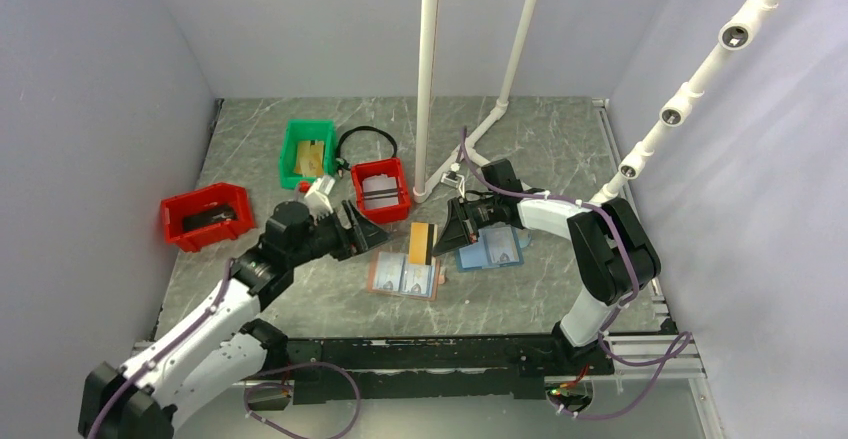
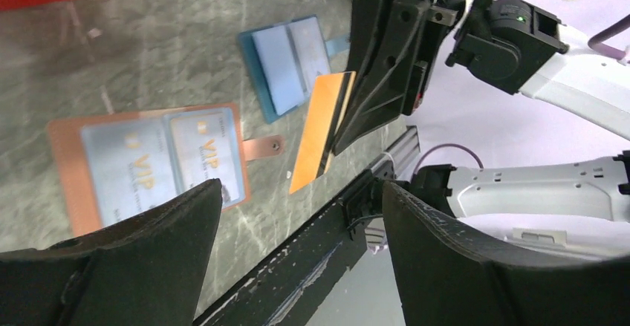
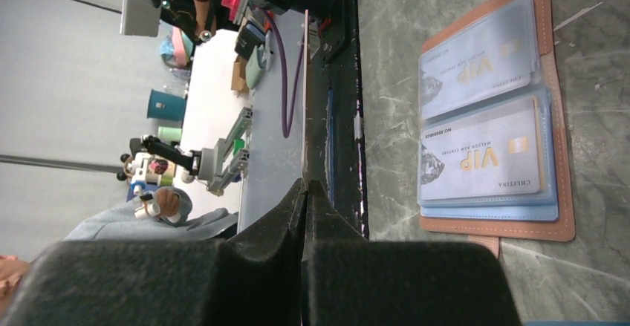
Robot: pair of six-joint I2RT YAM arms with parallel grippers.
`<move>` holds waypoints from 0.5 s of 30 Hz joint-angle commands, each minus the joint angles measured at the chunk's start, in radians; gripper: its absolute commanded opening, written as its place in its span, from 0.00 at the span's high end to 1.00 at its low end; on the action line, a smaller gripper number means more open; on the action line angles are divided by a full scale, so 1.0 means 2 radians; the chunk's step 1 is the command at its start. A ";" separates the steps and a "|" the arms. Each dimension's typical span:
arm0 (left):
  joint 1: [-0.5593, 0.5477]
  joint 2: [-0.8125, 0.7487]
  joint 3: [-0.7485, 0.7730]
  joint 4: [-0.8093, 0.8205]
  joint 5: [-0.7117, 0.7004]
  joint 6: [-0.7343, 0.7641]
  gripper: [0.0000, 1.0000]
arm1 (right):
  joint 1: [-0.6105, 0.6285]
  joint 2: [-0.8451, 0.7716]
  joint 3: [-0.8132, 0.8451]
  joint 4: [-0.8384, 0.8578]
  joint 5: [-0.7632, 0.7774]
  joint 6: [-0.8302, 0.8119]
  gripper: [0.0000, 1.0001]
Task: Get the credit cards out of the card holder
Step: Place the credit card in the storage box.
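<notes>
While the holder [image 1: 404, 277] lies open on the worktop [image 1: 560, 149], long axis left-right, two cards [image 3: 479, 151] in its sleeves, the right hand [image 1: 437, 235] clamps an orange card [image 1: 421, 243] upright near it; the left hand [image 1: 376, 236] has its jaws apart.

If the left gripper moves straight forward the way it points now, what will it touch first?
Most likely the orange card that the shut right gripper holds on edge, straight ahead of the open left gripper; depth is unclear.

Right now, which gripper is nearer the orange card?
Right. The right gripper is pinching one edge of the orange card; the left gripper stands open on the card's other side, not touching it.
</notes>
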 commanded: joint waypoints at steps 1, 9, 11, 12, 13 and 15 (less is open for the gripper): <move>-0.002 0.065 0.031 0.087 0.080 0.022 0.18 | -0.002 -0.015 0.015 0.019 -0.023 -0.001 1.00; -0.022 0.142 0.010 0.209 0.113 -0.001 0.25 | -0.001 -0.015 0.011 0.034 -0.030 0.012 1.00; -0.030 0.155 0.010 0.224 0.117 -0.005 0.29 | -0.002 -0.013 0.010 0.035 -0.031 0.016 1.00; -0.035 0.164 0.012 0.229 0.115 -0.005 0.30 | -0.002 -0.012 0.010 0.034 -0.032 0.018 1.00; -0.041 0.169 0.013 0.231 0.113 -0.005 0.31 | -0.002 -0.011 0.010 0.035 -0.032 0.019 1.00; -0.052 0.182 0.013 0.240 0.108 -0.005 0.34 | -0.002 -0.010 0.009 0.048 -0.034 0.025 1.00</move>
